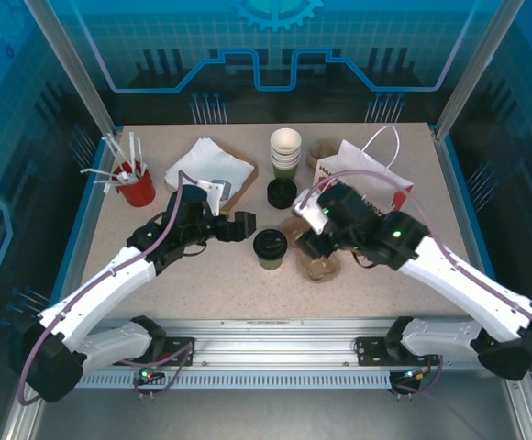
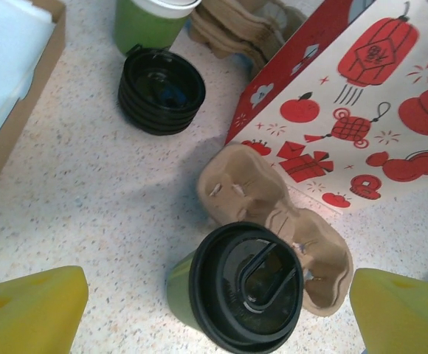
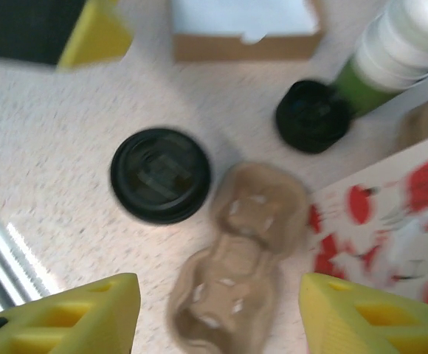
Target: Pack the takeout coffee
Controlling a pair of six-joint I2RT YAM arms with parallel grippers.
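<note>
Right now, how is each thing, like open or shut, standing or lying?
takeout coffee, upright, lid on
left pincer, open, empty
right pincer, open, empty
cup carrier, lying flat, empty
cup stack, upright, lidless
lid stack, nested together
gift bag, open or shut unclear

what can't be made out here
- Inside the red-and-white printed paper gift bag: right arm overlaps it in top view, frame edge cuts it in left wrist view.
- Contents of the green paper cup with black plastic lid: hidden by the lid.
- Bag's print, right wrist view: blurred.
</note>
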